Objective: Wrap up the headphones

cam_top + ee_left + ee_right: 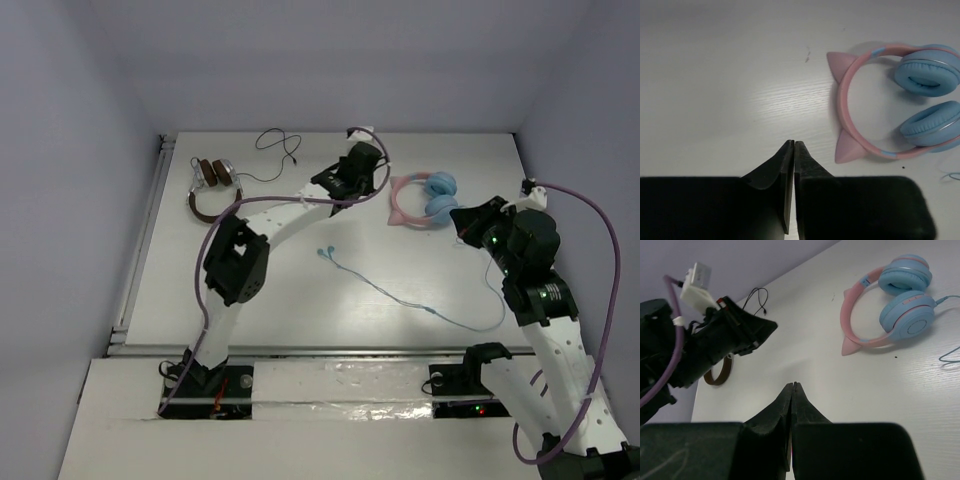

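Top external: the pink cat-ear headphones with round light-blue ear cups lie flat on the white surface, toward the far right, between the two arms' tips. Their thin light-blue cable trails loose across the surface, with the free end near centre. On the left gripper, the fingers are pressed together on nothing, beside the headband but apart from it. The right gripper is likewise pressed together and empty, near the cups. The brown headphones with silver trim and a thin black cable sit far left.
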`<act>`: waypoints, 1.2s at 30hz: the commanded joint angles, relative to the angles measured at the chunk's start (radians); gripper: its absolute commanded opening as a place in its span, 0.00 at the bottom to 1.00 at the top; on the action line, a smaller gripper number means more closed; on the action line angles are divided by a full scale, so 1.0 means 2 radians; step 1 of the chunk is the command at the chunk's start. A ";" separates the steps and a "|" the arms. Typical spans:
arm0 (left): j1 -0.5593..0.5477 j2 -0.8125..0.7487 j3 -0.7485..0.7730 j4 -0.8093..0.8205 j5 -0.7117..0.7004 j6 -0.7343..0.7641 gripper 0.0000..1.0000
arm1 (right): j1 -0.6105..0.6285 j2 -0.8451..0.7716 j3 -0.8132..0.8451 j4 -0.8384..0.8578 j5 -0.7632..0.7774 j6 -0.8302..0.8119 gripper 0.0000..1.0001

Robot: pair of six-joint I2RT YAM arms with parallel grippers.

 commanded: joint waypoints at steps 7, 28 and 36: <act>-0.042 0.178 0.257 -0.060 -0.050 0.044 0.20 | 0.005 0.003 0.010 0.040 0.005 -0.002 0.16; -0.042 0.351 0.382 -0.036 -0.010 0.014 0.34 | 0.024 -0.022 0.037 0.028 -0.062 0.010 0.34; -0.042 0.324 0.347 -0.047 -0.042 0.033 0.09 | 0.029 -0.020 0.037 0.031 -0.061 0.007 0.34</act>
